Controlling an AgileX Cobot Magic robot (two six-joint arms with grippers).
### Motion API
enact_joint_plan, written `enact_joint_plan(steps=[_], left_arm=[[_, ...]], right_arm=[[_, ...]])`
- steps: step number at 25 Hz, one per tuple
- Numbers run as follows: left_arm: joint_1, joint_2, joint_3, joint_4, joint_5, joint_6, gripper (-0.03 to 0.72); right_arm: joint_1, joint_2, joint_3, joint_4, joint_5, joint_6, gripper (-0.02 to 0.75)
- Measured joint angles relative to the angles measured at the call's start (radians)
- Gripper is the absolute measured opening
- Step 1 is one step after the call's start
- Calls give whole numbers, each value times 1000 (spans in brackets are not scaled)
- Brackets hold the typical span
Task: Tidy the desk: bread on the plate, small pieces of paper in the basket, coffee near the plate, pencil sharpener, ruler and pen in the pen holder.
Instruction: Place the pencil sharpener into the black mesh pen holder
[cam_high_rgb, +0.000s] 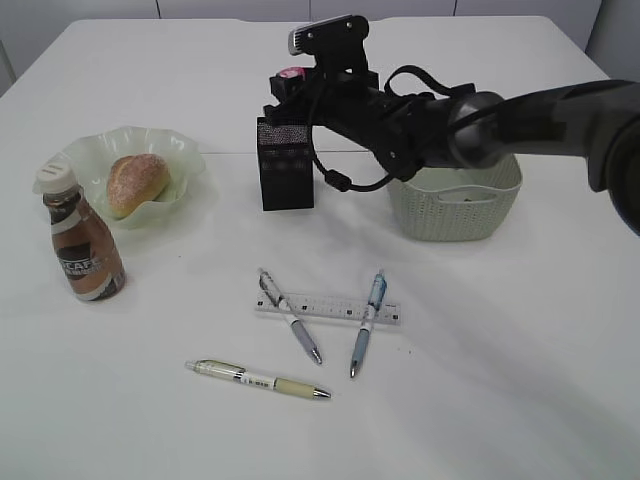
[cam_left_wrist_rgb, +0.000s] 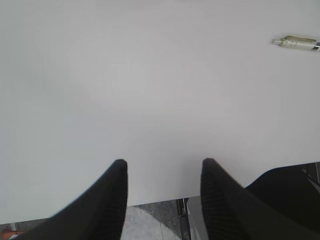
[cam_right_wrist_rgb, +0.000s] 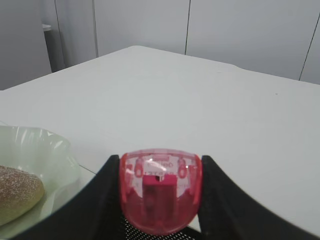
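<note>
My right gripper (cam_high_rgb: 291, 88) is shut on a pink translucent pencil sharpener (cam_high_rgb: 292, 74) (cam_right_wrist_rgb: 160, 192) just above the black mesh pen holder (cam_high_rgb: 285, 165), whose rim (cam_right_wrist_rgb: 150, 234) shows right under it. The bread (cam_high_rgb: 137, 183) lies on the pale green plate (cam_high_rgb: 172, 150), and the coffee (cam_high_rgb: 82, 245) stands in front of it. The clear ruler (cam_high_rgb: 328, 307) lies on the desk under two pens (cam_high_rgb: 290, 315) (cam_high_rgb: 367, 322); a third pen (cam_high_rgb: 258, 379) lies nearer the front. The small pieces of paper are hidden. My left gripper (cam_left_wrist_rgb: 164, 162) is open and empty over the desk's front edge.
The grey-green basket (cam_high_rgb: 455, 205) stands right of the pen holder, its inside hidden behind my right arm (cam_high_rgb: 520, 120). In the left wrist view the beige pen (cam_left_wrist_rgb: 296, 43) lies at the far right and the floor shows below the desk's edge (cam_left_wrist_rgb: 175, 192).
</note>
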Motion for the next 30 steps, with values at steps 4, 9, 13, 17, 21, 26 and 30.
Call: enact_joint_plan(steps=[4, 9, 13, 17, 21, 26, 30], left_arm=[[0, 0, 0, 0, 0, 0, 353], [0, 0, 0, 0, -2, 0, 353], [0, 0, 0, 0, -2, 0, 353], [0, 0, 0, 0, -4, 0, 353], [0, 0, 0, 0, -6, 0, 353], [0, 0, 0, 0, -6, 0, 353], [0, 0, 0, 0, -6, 0, 353]], right_arm=[[0, 21, -7, -11, 0, 10, 303], [0, 39, -15, -15, 0, 12, 303], [0, 55, -15, -16, 0, 14, 303], [0, 55, -17, -16, 2, 15, 303], [0, 55, -19, -18, 2, 40, 303], [0, 55, -19, -18, 23, 66, 304], [0, 55, -19, -18, 53, 99, 305]])
